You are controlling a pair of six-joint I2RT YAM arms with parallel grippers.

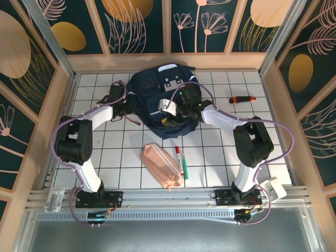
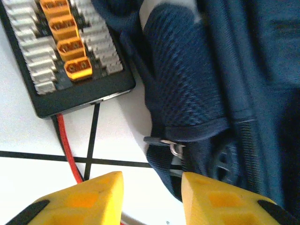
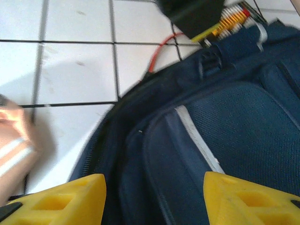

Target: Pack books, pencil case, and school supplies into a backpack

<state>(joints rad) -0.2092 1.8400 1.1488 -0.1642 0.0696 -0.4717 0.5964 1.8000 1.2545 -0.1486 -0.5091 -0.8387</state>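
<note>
Nearest the arm bases, we saw the salmon-pink pencil case [image 1: 161,166] lying flat on the gridded table [image 1: 105,157], at about 6 o'clock from the backpack [image 1: 157,94] and apart from it. The marker pen [image 1: 180,161] lay just beside the case at its 3 o'clock side, red cap pointing toward 12.

Farther out, the backpack lay in the middle of the table with both arms reaching to it. The left gripper [image 1: 126,108] sat at the bag's 9 o'clock edge. Its wrist camera showed the yellow fingers [image 2: 84,199] spread, with nothing between them, low over the tiles beside a mesh side pocket [image 2: 178,70]. A small black card with orange pieces [image 2: 65,61] lay at about 11 o'clock in that view, a red wire [image 2: 68,145] trailing from it.

The right gripper [image 1: 181,107] hung over the bag's middle. Its fingers [image 3: 61,199] were likewise parted wide and empty above the navy fabric, by a pale strip [image 3: 199,140].

Well off at the bag's 3 o'clock lay a red-and-black handled tool [image 1: 242,99].
</note>
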